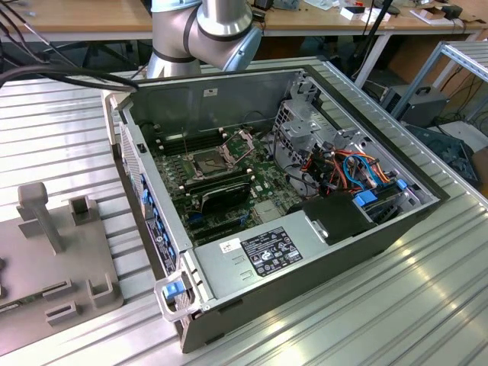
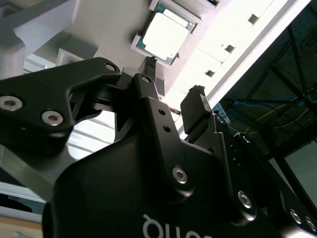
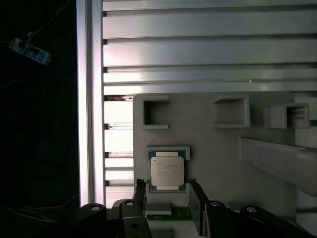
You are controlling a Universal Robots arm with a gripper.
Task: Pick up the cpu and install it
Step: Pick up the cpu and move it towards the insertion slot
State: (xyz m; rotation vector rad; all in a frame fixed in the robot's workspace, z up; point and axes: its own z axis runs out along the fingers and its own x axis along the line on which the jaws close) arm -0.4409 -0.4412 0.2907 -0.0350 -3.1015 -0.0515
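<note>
The cpu (image 3: 167, 173) is a small square chip with a silver-grey metal top. It lies flat in a shallow holder on the grey fixture plate (image 3: 218, 153); in the second wrist view the cpu (image 2: 166, 35) appears beyond the fingertips. My gripper (image 3: 167, 189) hangs over the chip's near edge, open, with one black finger (image 3: 140, 191) on each side and nothing held. In the second wrist view the gripper (image 2: 172, 78) stands apart from the chip. The open computer case (image 1: 252, 252) holds the motherboard, where the dark square socket (image 1: 207, 162) has its metal frame lifted.
The fixture plate (image 1: 46, 267) lies at the exterior view's left, carrying raised grey blocks and a post (image 1: 38, 213). The arm's base (image 1: 202, 30) rises behind the case. Ribbed aluminium table (image 1: 396, 305) surrounds everything. Cables, a graphics card (image 1: 221, 194) and a power supply (image 1: 259, 255) crowd the case.
</note>
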